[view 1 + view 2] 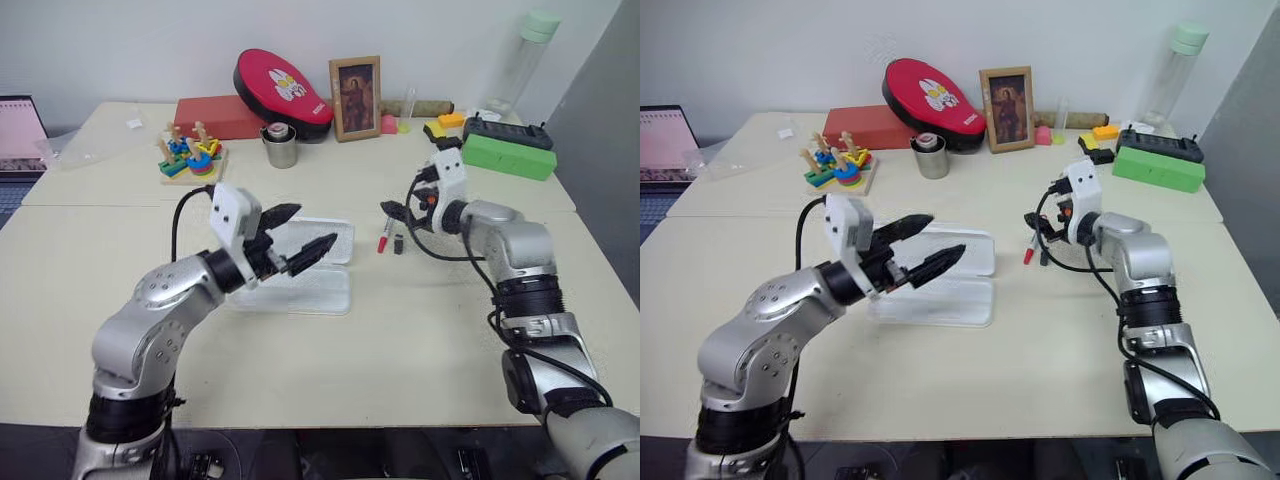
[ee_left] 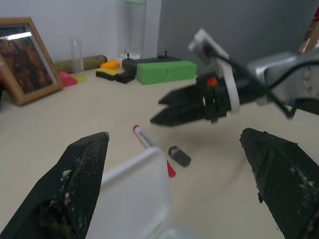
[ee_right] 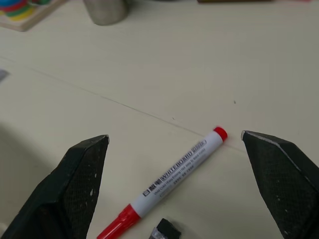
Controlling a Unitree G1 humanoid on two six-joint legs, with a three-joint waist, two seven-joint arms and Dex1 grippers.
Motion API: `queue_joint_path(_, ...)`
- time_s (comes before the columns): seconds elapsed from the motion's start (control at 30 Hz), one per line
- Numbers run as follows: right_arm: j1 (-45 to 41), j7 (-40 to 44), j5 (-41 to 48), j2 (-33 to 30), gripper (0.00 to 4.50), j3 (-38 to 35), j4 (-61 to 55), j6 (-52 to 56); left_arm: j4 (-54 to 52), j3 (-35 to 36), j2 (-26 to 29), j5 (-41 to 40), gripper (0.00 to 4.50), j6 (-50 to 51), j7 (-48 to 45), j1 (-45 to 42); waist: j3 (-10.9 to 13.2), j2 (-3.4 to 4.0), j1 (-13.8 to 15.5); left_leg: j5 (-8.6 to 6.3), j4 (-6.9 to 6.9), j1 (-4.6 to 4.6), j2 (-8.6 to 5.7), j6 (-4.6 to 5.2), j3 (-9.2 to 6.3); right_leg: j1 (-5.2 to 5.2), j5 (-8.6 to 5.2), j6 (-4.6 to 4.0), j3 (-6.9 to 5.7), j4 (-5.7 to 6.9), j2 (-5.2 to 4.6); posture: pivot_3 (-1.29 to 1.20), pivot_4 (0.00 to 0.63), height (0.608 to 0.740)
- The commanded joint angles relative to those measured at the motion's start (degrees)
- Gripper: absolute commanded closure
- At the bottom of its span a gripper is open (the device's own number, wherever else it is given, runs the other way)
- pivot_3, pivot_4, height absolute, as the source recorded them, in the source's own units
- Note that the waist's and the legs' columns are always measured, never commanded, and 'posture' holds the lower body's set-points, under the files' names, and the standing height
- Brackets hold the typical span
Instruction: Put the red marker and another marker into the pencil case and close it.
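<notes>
The pencil case (image 1: 325, 291) lies open in the middle of the table, its white lid (image 1: 335, 236) folded back. My left gripper (image 1: 300, 231) hovers above it, open and holding nothing. The red marker (image 1: 384, 238) lies on the table just right of the lid, with a small dark stubby piece (image 1: 398, 243) beside it. My right gripper (image 1: 400, 212) hangs open just above and behind the marker, not touching it. In the right wrist view the red marker (image 3: 174, 179) lies between and beyond the spread fingers (image 3: 70, 189). Another marker is hidden from me.
Along the back stand a red oval pouch (image 1: 283, 88), a red flat box (image 1: 220, 115), a metal cup (image 1: 282, 148), a framed picture (image 1: 355, 97), a green box (image 1: 508, 155) and a tall bottle (image 1: 525, 60). A ring-stacking toy (image 1: 190, 155) sits back left.
</notes>
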Motion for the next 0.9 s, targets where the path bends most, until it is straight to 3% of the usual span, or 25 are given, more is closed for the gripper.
queue_joint_path(0.03,-4.9,-7.7,-0.7,5.3,0.03,-1.4,6.4,-3.5,1.4,-1.7,-1.5,2.0,0.00,-1.2,1.7,-3.9,0.0,0.01,-0.3,0.00,-0.02,0.00,0.00,0.00,0.04,-0.01,0.00,0.00,0.05,0.00,0.00,0.00,0.150,0.740)
queue_joint_path(0.33,-8.4,-14.8,-7.3,8.8,0.03,3.2,22.8,-12.2,0.1,-2.4,-3.2,2.2,0.00,-1.3,2.9,-4.0,0.0,0.01,0.1,0.00,-0.05,-0.01,-0.01,0.00,0.05,-0.04,0.00,0.00,0.03,-0.01,-0.01,0.00,0.150,0.740)
queue_joint_path(0.47,-8.1,-16.0,-8.0,8.8,0.62,3.2,23.4,-14.8,-0.9,-1.9,-3.5,2.2,0.00,-1.3,3.8,-3.6,0.0,0.01,0.2,0.00,-0.02,0.00,-0.01,0.00,0.04,-0.01,0.01,0.00,0.03,0.03,-0.01,0.00,0.150,0.740)
queue_joint_path(0.6,-8.2,-15.6,-6.7,9.2,1.66,1.8,21.9,-16.3,-1.6,-1.6,-3.6,1.6,0.00,-1.0,4.1,-3.3,0.0,0.01,0.3,0.00,-0.02,0.00,-0.01,0.00,0.04,-0.01,0.01,0.01,0.02,0.03,-0.01,0.00,0.150,0.740)
queue_joint_path(0.9,-7.4,-17.1,-5.8,8.5,1.66,-0.5,18.4,-16.5,-1.2,-2.4,-3.6,1.8,0.00,-1.3,3.5,-3.4,0.0,0.01,0.3,0.00,-0.03,-0.01,-0.01,0.00,0.04,-0.02,0.01,0.01,0.03,0.02,-0.01,0.00,0.150,0.740)
